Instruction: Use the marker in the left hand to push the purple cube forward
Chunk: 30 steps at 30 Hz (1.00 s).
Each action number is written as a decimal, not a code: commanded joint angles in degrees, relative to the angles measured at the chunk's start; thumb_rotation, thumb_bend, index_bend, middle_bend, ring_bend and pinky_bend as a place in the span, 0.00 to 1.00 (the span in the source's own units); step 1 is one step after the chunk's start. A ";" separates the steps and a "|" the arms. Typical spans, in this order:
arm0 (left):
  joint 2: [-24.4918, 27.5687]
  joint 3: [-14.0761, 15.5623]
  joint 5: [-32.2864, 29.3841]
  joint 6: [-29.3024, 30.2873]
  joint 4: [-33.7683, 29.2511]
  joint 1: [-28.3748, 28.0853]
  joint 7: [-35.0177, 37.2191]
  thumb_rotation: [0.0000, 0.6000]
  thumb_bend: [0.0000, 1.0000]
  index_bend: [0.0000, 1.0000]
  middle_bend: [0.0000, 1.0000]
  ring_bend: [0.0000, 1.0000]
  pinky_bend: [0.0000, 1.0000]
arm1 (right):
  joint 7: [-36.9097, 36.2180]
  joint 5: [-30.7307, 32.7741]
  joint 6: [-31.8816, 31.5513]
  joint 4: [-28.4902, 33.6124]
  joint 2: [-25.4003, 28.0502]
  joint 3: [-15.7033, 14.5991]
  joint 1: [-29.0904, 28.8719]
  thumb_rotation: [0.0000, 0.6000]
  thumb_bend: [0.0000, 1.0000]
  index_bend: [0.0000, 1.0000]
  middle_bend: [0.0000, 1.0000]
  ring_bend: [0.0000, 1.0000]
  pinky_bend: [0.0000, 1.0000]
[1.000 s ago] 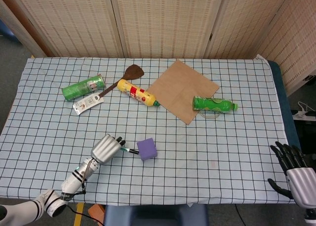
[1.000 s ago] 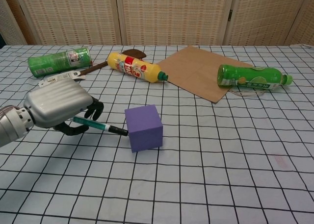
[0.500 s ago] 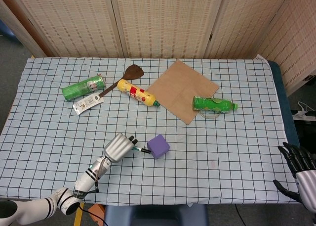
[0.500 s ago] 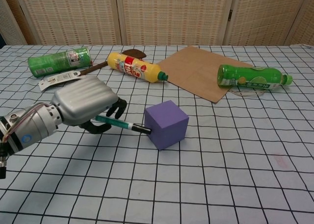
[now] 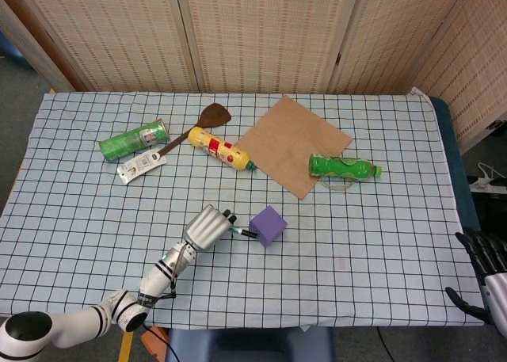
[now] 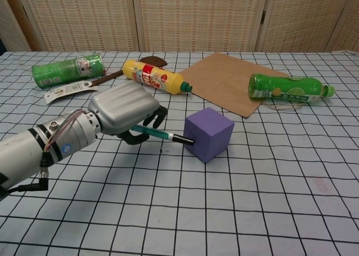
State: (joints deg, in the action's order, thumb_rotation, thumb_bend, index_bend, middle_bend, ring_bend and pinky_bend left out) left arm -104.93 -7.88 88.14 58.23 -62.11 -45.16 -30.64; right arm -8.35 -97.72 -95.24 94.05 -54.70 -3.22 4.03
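Left hand (image 6: 124, 111) clamps the green-barrelled marker (image 6: 162, 135), black tip touching the purple foam cube (image 6: 208, 134) mid-tabletop, nearer the front edge. Off-centre contact could spin the cube away. Right hand (image 5: 487, 267) idles empty, fingers apart, front-right corner.

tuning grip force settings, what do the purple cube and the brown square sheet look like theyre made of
Purple cube: probably foam or soft plastic; matte, uniform color, no glare, slightly soft edges. It could be painted wood.
Brown square sheet: likely kraft paper or thin cardboard; flat, dull tan surface lying flush on the checked cloth, with a faint fold line.
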 commanded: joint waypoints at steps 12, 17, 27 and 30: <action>-7.67 -1.62 -0.37 -3.13 13.30 -7.13 6.54 1.00 0.65 0.80 0.81 0.81 1.00 | -0.80 3.30 1.40 0.15 0.38 1.30 -0.24 1.00 0.13 0.00 0.00 0.00 0.00; -9.03 -1.83 0.14 -2.25 15.48 -8.74 8.85 1.00 0.65 0.80 0.81 0.81 1.00 | -0.50 4.03 2.16 0.35 0.35 1.61 -0.50 1.00 0.13 0.00 0.00 0.00 0.00; -0.67 1.84 0.60 5.04 6.69 -2.16 6.46 1.00 0.65 0.80 0.81 0.82 1.00 | 0.85 3.53 3.03 0.76 0.05 1.50 -0.85 1.00 0.13 0.00 0.00 0.00 0.00; 4.15 4.45 0.39 8.56 2.40 2.68 5.74 1.00 0.65 0.80 0.81 0.82 1.00 | 1.31 3.14 3.16 0.84 -0.14 1.40 -0.95 1.00 0.13 0.00 0.00 0.00 0.00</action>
State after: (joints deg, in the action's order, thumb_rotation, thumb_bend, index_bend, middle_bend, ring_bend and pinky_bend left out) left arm -104.70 -5.90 88.64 63.70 -56.09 -46.39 -23.82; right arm -7.09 -94.53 -92.11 94.87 -54.80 -1.79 3.10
